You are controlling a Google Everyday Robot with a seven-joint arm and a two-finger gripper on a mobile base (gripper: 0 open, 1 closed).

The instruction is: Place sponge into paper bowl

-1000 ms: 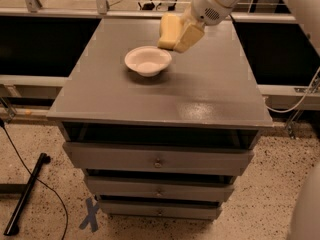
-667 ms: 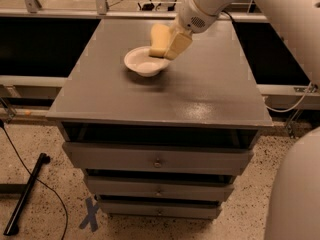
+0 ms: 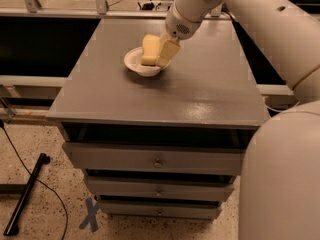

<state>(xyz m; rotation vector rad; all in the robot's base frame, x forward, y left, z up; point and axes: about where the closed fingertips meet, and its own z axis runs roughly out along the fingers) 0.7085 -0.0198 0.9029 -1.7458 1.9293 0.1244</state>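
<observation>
Foam of the sponge looks light and squashy, best pinched across its sides; claw is letting go of it in the paper bowl.

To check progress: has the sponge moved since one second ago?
Yes. The sponge, now being let go by the gripper, moved left and down; it is now in the paper bowl, which stayed put.

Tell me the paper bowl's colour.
The paper bowl is white, camera view; the gripper above it is letting go of the sponge.
</observation>
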